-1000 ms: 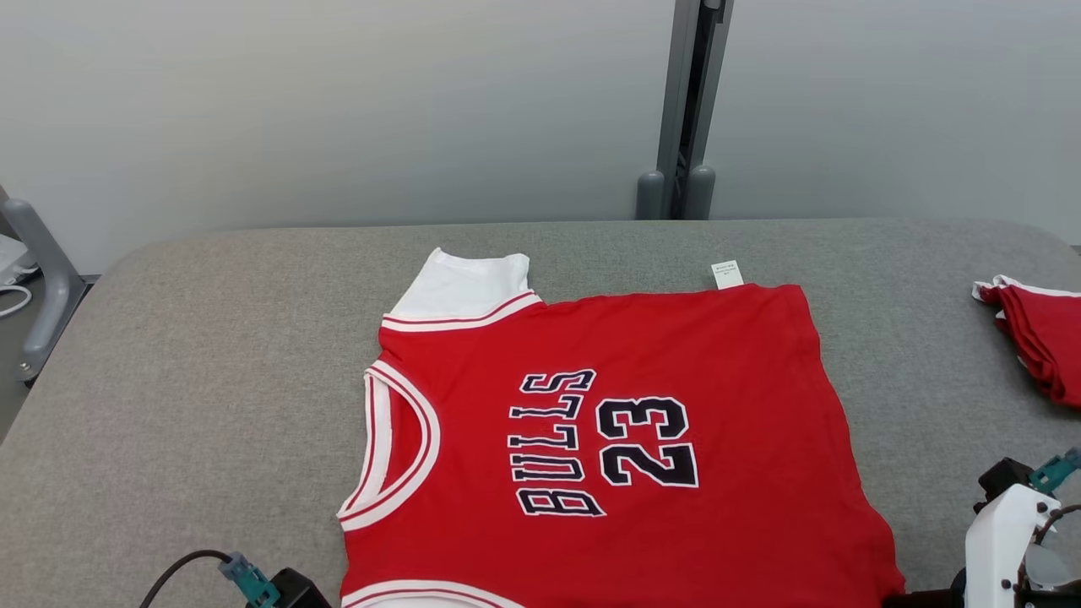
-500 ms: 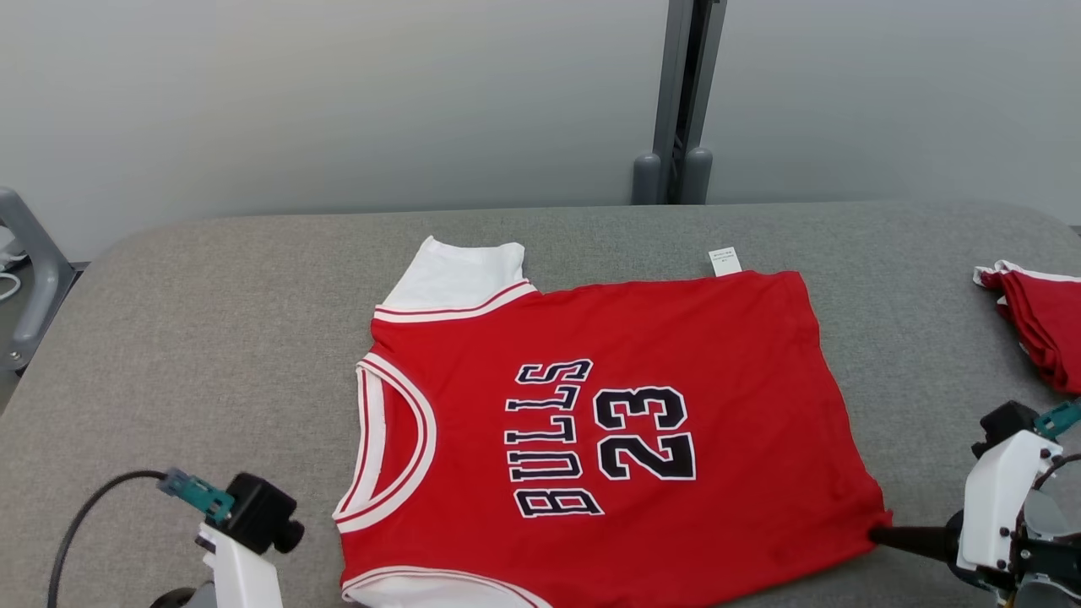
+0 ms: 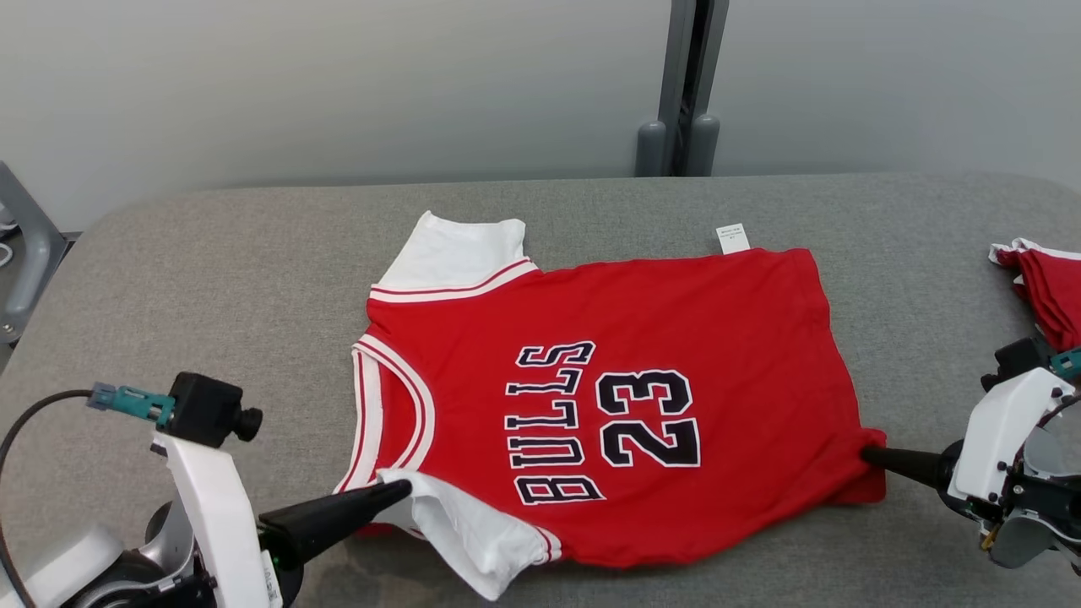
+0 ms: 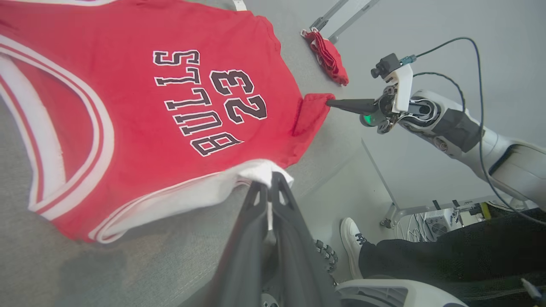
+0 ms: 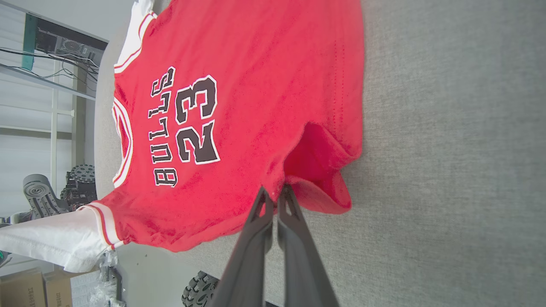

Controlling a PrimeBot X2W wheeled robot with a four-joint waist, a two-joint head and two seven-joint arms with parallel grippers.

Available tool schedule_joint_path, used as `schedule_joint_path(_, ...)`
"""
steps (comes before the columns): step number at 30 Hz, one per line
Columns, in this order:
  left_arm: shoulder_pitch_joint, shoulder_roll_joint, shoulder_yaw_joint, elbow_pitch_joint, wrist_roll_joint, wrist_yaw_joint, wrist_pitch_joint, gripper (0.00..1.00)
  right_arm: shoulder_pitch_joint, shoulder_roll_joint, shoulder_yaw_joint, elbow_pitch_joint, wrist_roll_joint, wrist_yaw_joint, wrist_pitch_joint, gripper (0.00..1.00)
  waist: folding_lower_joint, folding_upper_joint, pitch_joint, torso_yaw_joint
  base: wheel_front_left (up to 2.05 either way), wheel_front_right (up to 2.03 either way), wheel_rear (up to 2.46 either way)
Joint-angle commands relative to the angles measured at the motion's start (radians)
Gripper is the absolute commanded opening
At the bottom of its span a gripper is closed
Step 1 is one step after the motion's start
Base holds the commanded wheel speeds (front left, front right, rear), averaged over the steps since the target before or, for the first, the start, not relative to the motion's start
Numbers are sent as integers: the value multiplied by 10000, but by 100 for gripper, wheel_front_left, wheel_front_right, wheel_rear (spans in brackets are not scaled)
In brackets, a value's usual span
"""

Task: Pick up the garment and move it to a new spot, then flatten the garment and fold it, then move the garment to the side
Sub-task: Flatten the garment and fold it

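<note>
- The jersey (image 3: 608, 405) is lying face-up and mostly flat in the middle of the grey table (image 3: 211, 279), neck towards the robot's left and hem towards its right.
- Judging by the flat cloth and the two raised near corners, the fold step is just starting, with placing and flattening looking done.
- The left gripper (image 3: 404, 488) is reaching in low from the near left, its fingers pointing up and to the right, and it is pinching the near sleeve (image 3: 473, 540). That white sleeve is curling up off the table and flopping over the gripper's tip.
- The right gripper (image 3: 868, 456) is coming in at a downward slant from the near right, pointing left, and its fingers are clamping together on the hem corner (image 3: 866, 485), which is bunching into a small raised flap.
- The next move is probably calling for both arms to be letting go of the near edge close to where they are now.
- The risk is one corner slipping or one arm leading, which would be skewing the fold.
- A spare garment (image 3: 1047, 287) is sitting at the table's right edge, well apart from the jersey.
</note>
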State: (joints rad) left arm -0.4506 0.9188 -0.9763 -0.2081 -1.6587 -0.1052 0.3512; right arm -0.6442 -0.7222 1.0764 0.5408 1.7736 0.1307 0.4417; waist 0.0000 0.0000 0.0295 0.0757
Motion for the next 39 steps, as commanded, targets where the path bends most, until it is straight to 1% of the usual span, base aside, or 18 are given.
schedule_joint_path(1,-163,-101,160,132,-94,-62,-125,0,-111,74,-55,112,110,0,-141,0,0,0,84,12,0,0,0)
schedule_joint_path(5,-345,-359,347,547,-213,-106,-262,0,-352,237,-49,338,100,0,-311,0,0,0,252,34,0,0,0)
schedule_joint_path(7,-458,-539,412,983,-66,-106,-410,0,-466,349,-118,503,40,0,-583,0,0,0,361,56,0,0,0)
schedule_joint_path(8,-458,-539,412,983,-66,-106,-410,0,-466,349,-118,503,40,0,-583,0,0,0,361,56,0,0,0)
schedule_joint_path(9,-543,-669,431,1335,160,-105,-570,0,-539,442,-158,642,-5,0,-785,0,0,0,427,57,0,0,0)
schedule_joint_path(14,-659,-1093,431,2108,408,-120,-874,0,-622,674,-223,891,-147,0,-1249,0,0,0,567,59,0,0,0)
schedule_joint_path(15,-728,-1257,428,2390,517,-96,-988,0,-620,746,-261,985,-185,0,-1419,0,0,0,602,57,0,0,0)
schedule_joint_path(20,-847,-1621,453,3080,849,57,-1353,0,-615,868,-380,1139,-327,0,-1773,0,0,0,700,50,0,0,0)
schedule_joint_path(30,-1149,-2123,458,3898,1300,171,-1772,0,-688,1040,-583,1258,-555,0,-2183,0,0,0,1057,29,0,0,0)
schedule_joint_path(38,-1398,-2577,481,4461,1544,177,-2084,0,-715,1159,-753,1146,-630,0,-2238,0,0,0,1369,75,0,0,0)
schedule_joint_path(39,-1432,-2625,455,4527,1594,167,-2090,0,-759,1172,-808,1126,-645,0,-2308,13,0,0,1420,84,0,0,0)
